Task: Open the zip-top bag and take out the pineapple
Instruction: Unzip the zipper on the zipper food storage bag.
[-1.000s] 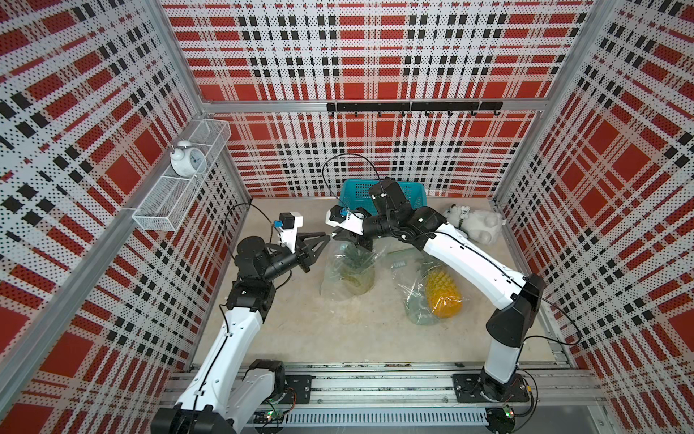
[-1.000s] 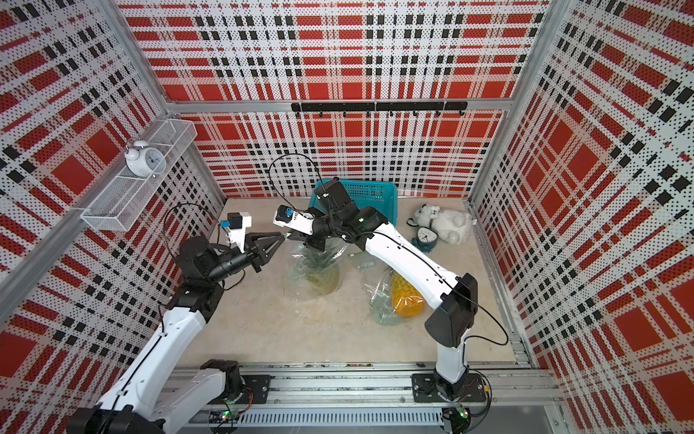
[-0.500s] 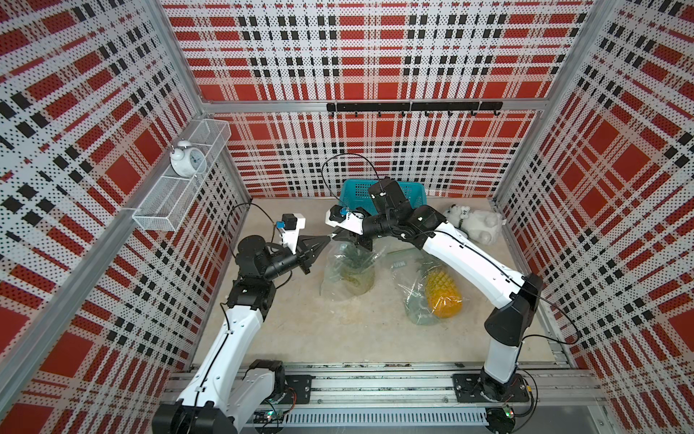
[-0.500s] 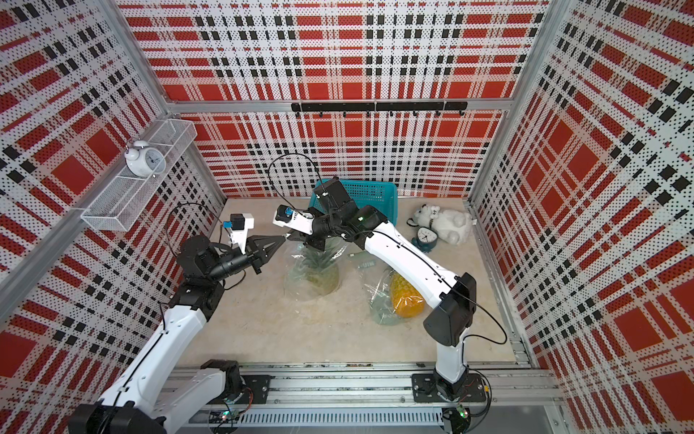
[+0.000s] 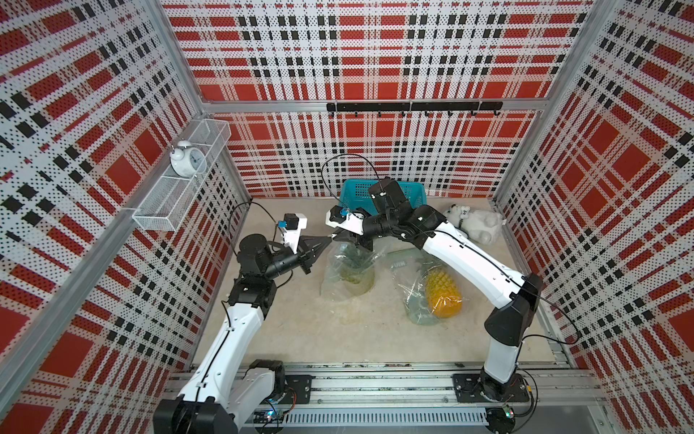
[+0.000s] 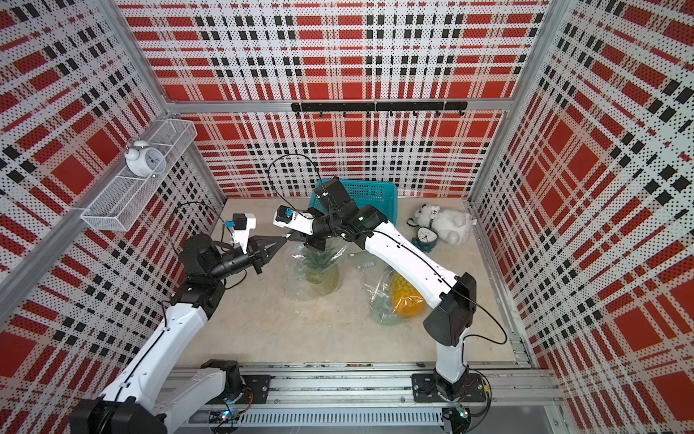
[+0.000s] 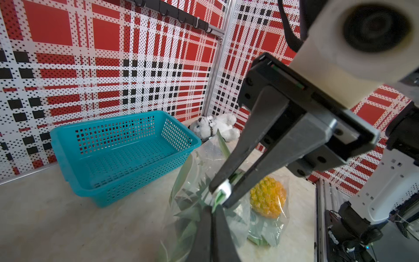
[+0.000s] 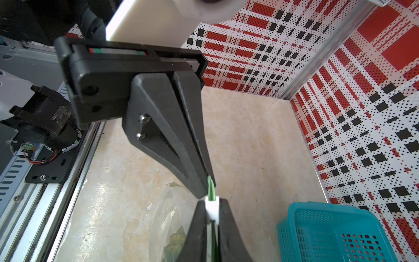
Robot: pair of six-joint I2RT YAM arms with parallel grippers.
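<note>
Pinching the green zip strip (image 8: 210,184), the left claw (image 8: 205,190) is clenched; the right claw (image 7: 222,194) clamps the white slider (image 8: 212,207) beside it. Unzipping is set to start, so next they should draw apart along the seal. The pineapple (image 5: 356,280) stands inside the zip-top bag (image 5: 334,270), a second bagged pineapple (image 5: 443,297) nearby blocking nothing.

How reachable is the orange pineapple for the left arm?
Probably not: the left gripper is shut on the zip strip of the upright bag, which stands in the way, and the right arm crosses close by the orange pineapple.
</note>
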